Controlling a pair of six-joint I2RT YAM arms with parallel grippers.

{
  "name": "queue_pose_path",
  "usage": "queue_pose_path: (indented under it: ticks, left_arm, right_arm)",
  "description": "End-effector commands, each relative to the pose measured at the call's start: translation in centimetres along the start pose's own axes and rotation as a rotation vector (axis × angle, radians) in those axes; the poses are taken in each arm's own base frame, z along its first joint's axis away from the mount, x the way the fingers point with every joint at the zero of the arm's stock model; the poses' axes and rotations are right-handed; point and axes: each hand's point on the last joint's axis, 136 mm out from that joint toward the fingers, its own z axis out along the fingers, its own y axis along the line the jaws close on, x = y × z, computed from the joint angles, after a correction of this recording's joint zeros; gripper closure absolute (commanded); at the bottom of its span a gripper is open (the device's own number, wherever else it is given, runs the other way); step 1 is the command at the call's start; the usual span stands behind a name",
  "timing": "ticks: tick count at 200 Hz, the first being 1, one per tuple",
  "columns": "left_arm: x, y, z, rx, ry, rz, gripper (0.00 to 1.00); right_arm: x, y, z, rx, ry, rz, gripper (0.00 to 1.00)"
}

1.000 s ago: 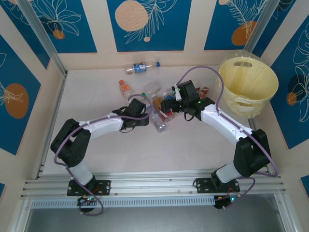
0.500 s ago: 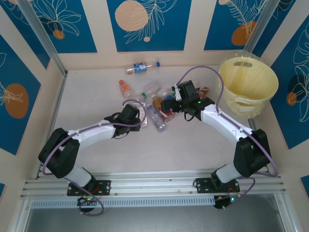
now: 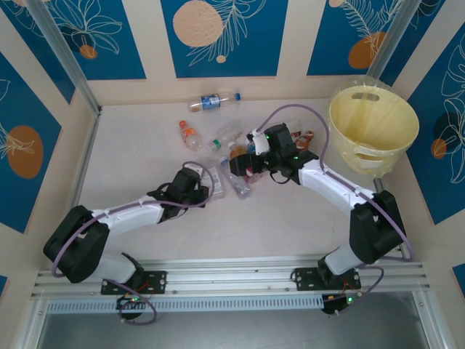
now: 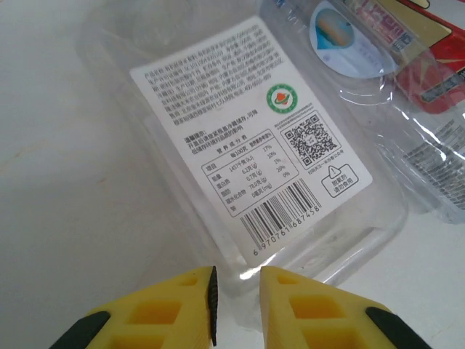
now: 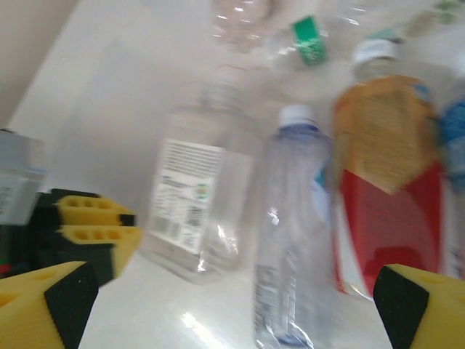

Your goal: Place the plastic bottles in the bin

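Top external camera: one bin [image 3: 407, 139] stands far right, one stray bottle [image 3: 211, 101] lies by the far wall, and the other plastic bottles [image 3: 239, 185] heap mid-table beneath the right gripper [image 3: 242, 164], fingers spread wide, the left gripper [image 3: 202, 190] nearly closed beside them.

This looks like a robot test cell in a laboratory, not a home. The left arm [image 3: 123, 214] and the right arm [image 3: 338, 185] are bolted to an aluminium rail [image 3: 232, 280] along the near edge of a white tabletop [image 3: 138, 138]. Printed blue panels [image 3: 218, 36] between metal posts [image 3: 62, 54] close its other three edges.
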Motion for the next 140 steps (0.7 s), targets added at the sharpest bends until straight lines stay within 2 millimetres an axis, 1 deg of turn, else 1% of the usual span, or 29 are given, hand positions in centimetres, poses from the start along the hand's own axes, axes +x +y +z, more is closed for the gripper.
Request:
queue_pose_path:
  ticks: [1,6,11,19,27,33,40,44,48,53,63,75,82,87,90,105,112,129,140]
  left_arm:
    - [0.0,-0.1,0.2,0.014,-0.003,0.018,0.78]
    - [-0.2,-0.1,0.0,0.016,-0.008,0.004,0.77]
    - [-0.3,0.0,-0.2,0.016,-0.015,-0.012,0.74]
    - [-0.6,0.3,-0.7,0.019,-0.033,-0.051,0.66]
    - [-1.0,0.6,-1.2,0.026,-0.052,-0.098,0.52]
    - [-1.2,1.0,-1.5,0.031,-0.061,-0.137,0.37]
    - [-1.2,1.5,-1.7,0.033,-0.068,-0.184,0.22]
    - [-1.3,1.8,-1.8,0.033,-0.070,-0.209,0.16]
    - [-1.3,2.1,-1.9,0.034,-0.071,-0.232,0.12]
    - [-1.2,2.3,-2.0,0.043,-0.069,-0.256,0.10]
    - [-1.3,2.4,-2.0,0.072,-0.060,-0.294,0.09]
    - [-1.2,2.0,-1.7,0.113,-0.028,-0.322,0.09]
    - [-1.3,1.5,-1.5,0.141,-0.011,-0.316,0.06]
    - [-1.4,1.3,-1.4,0.144,0.005,-0.318,0.01]
    - [-1.3,1.2,-1.3,0.140,0.017,-0.322,0.00]
    - [-0.7,1.9,-0.9,0.050,0.077,-0.348,0.00]
    - [-0.3,2.3,-0.9,-0.007,0.107,-0.342,0.00]
    - [-0.2,2.8,-1.6,-0.142,0.151,-0.325,0.00]
    - [-0.3,2.7,-2.2,-0.209,0.178,-0.321,0.00]
  right_arm:
    - [-1.6,2.3,1.6,-0.130,0.006,-0.066,0.00]
    - [-1.6,2.3,2.0,-0.130,0.014,-0.069,0.00]
    - [-1.7,2.4,2.4,-0.130,0.021,-0.071,0.00]
    - [-1.8,2.5,2.9,-0.118,0.028,-0.074,0.00]
    - [-1.6,2.5,3.6,-0.099,0.047,-0.069,0.00]
    - [-1.4,2.7,4.1,-0.079,0.064,-0.061,0.01]
    - [-1.2,2.6,4.6,-0.045,0.084,-0.038,0.01]
    - [-1.0,2.4,4.9,-0.014,0.093,-0.019,0.00]
    - [-0.8,2.4,5.2,0.007,0.099,-0.004,0.00]
    - [-0.6,2.4,5.5,0.022,0.107,0.017,0.01]
    - [0.1,2.6,6.0,0.048,0.115,0.061,0.00]
    - [0.7,2.8,6.0,0.069,0.107,0.097,0.01]
    - [0.9,3.0,5.8,0.070,0.098,0.118,0.01]
    - [1.0,3.1,5.6,0.073,0.091,0.131,0.01]
    - [1.1,3.2,5.5,0.076,0.085,0.139,0.00]
    - [1.4,2.9,4.4,0.107,0.052,0.167,0.00]
    - [1.5,2.5,3.7,0.133,0.035,0.177,0.00]
    - [1.6,1.3,2.2,0.187,0.001,0.192,0.00]
    - [1.7,0.6,1.4,0.209,-0.016,0.205,0.01]
